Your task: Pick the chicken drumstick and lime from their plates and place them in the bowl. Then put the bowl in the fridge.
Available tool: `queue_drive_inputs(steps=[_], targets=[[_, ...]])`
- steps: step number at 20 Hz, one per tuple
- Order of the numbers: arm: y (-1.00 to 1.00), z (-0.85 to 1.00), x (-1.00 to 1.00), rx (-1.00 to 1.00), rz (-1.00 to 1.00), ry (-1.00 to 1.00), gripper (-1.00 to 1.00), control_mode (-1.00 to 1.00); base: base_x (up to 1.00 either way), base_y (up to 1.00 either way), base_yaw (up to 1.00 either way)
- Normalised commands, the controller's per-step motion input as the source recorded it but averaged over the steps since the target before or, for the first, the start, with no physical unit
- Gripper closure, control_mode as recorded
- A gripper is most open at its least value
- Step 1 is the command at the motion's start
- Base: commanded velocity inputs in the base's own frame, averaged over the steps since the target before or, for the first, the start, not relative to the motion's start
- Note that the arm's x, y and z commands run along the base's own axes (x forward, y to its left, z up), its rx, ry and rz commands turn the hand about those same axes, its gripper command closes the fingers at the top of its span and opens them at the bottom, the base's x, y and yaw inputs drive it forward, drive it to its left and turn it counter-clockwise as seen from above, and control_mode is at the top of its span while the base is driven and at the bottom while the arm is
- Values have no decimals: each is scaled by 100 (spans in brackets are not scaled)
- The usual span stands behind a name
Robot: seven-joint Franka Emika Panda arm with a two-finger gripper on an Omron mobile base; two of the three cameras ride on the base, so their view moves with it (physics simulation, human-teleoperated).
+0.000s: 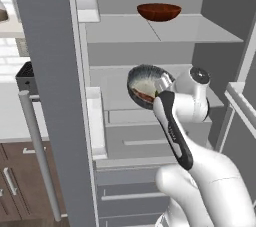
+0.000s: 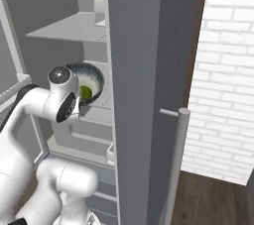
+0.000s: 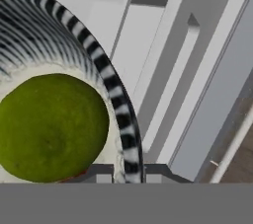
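The dark-grey ribbed bowl (image 1: 141, 77) is tilted inside the open fridge (image 1: 200, 31), just above its middle shelf (image 1: 112, 88). My gripper (image 3: 128, 177) is shut on the bowl's rim (image 3: 123, 124), one fingertip inside and one outside. The lime (image 3: 52, 127) lies against the pale inside wall of the bowl (image 2: 92, 76) and shows as a green spot (image 2: 87, 91) in the right base view. A reddish-brown patch beside it is the chicken drumstick (image 1: 146, 97). The plates are out of view.
A reddish-brown bowl (image 1: 159, 11) stands on the upper shelf. One open fridge door (image 1: 50, 96) with its bar handle (image 1: 37, 146) stands to the left, another (image 2: 141, 95) to the right beside a brick wall (image 2: 228, 70). Drawers (image 1: 145, 141) lie below the shelf.
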Motion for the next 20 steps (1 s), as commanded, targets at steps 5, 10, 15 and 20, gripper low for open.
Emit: queue_drive_inputs(steps=[5,10,15,20], targets=[[0,-41,56,0,9,0,100,-100,0,0,0],[3,-30,54,0,2,0,100,-100,0,0,0],[9,-29,60,0,0,0,100,-100,0,0,0],[11,-25,67,0,0,0,100,-100,0,0,0]])
